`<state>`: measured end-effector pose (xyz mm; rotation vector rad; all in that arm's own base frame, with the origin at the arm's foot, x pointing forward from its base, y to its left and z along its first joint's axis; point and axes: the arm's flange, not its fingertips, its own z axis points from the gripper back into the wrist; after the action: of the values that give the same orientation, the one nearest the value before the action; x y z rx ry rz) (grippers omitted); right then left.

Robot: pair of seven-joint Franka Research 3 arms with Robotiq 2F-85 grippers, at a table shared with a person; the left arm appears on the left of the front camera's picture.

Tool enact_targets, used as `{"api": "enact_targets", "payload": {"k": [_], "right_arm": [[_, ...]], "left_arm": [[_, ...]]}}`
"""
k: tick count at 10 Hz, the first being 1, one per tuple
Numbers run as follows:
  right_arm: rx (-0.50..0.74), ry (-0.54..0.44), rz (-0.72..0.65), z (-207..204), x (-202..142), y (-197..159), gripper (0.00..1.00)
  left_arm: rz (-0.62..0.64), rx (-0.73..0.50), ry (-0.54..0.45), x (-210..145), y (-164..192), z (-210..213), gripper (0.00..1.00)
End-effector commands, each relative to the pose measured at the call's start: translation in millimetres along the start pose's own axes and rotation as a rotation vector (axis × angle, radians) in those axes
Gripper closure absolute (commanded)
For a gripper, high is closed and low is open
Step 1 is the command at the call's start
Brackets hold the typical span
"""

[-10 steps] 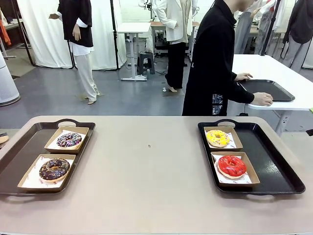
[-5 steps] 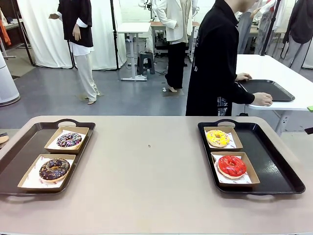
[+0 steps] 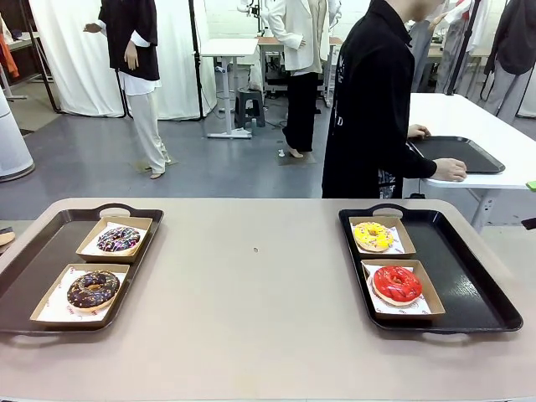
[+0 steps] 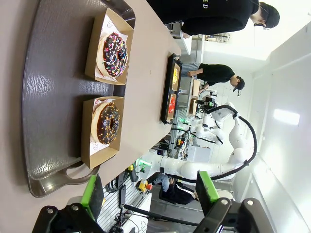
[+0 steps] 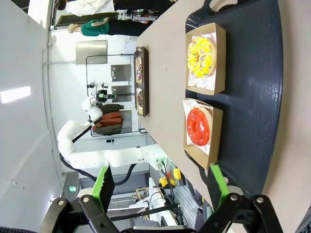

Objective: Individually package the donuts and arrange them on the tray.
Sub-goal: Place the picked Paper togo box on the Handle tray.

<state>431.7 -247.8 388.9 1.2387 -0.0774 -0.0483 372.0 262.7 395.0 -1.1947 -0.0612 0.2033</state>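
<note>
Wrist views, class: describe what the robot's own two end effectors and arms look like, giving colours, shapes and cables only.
The left end effector has a black angular body with round joint pins and two bright green finger pads. The right end effector matches it: black linkages, green pads. Farther off, each wrist view shows the other arm, made of smooth white rounded segments with a black cable looping alongside.

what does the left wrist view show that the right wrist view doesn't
Left wrist view only, close up: the open left gripper with its green pads, and the dark tray holding the dark ring donut with coloured sprinkles and the chocolate-glazed ring donut, each in a cardboard box.

Right wrist view only, close up: the open right gripper, and the black tray with the yellow sprinkled ring donut and the glossy red ring donut in their boxes.

Both: the beige tabletop, and the other arm's tray, far off and small.
</note>
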Motion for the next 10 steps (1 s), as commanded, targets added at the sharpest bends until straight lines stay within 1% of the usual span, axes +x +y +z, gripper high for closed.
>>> {"api": "enact_targets", "payload": {"k": [1, 10], "right_arm": [[0.004, 0.018, 0.019, 1.0, -3.7, -1.9, 0.0], [0.004, 0.018, 0.019, 1.0, -3.7, -1.9, 0.0]], "left_arm": [[0.007, -0.013, -0.013, -0.8, -2.3, 0.2, 0.0], [0.007, -0.013, -0.013, -0.8, -2.3, 0.2, 0.0]]}}
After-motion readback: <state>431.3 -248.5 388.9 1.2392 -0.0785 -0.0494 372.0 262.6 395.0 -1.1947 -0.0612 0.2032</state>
